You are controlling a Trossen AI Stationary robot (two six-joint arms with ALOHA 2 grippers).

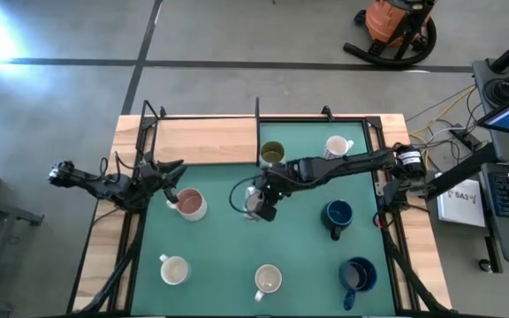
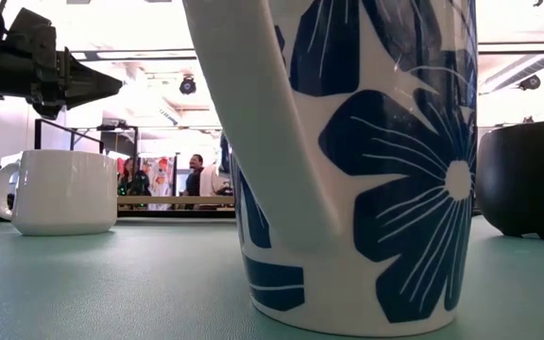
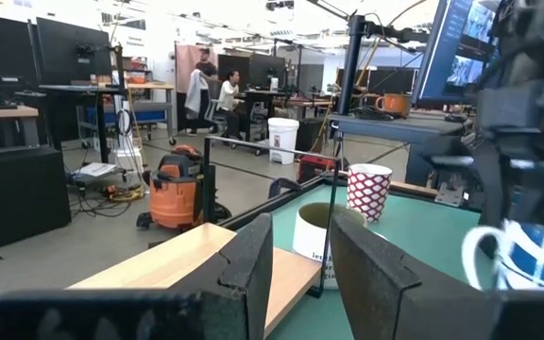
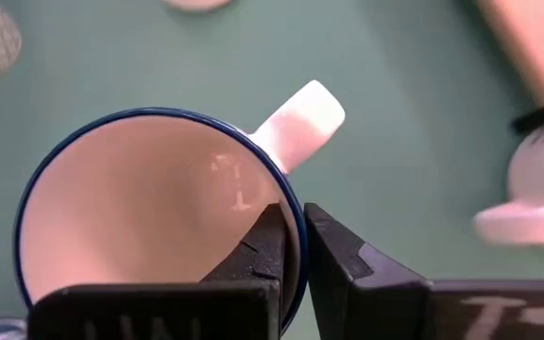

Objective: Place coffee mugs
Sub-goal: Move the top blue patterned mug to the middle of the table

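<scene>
My right gripper (image 1: 263, 205) reaches to the middle of the green mat and is shut on a white mug with a blue rim (image 4: 149, 208). My left gripper (image 1: 171, 173) is open and empty at the mat's left, just beyond a white mug with a pinkish inside (image 1: 191, 204). An olive-green mug (image 1: 272, 155) and a red-patterned white mug (image 1: 337, 147) stand at the far side. Two dark blue mugs (image 1: 338, 214) (image 1: 357, 275) stand at the right. Two white mugs (image 1: 174, 269) (image 1: 268, 280) stand near the front; one with blue flowers (image 2: 348, 161) fills the low view. My right gripper holds the mug by its rim (image 4: 291, 222), just beside the handle (image 4: 300, 121). One finger (image 4: 263, 247) is inside the mug and the other (image 4: 338, 255) outside, pinching the wall. The fingers come from above, pointing down. The mug is upright, mouth up; I cannot tell whether it stands on the mat.
A light wooden board (image 1: 206, 140) lies at the mat's far left, with a black rail frame (image 1: 257, 110) around and across the far side. The mat (image 1: 228, 256) has bare stretches between the mugs. People and a shop vacuum (image 3: 178, 194) show beyond the table.
</scene>
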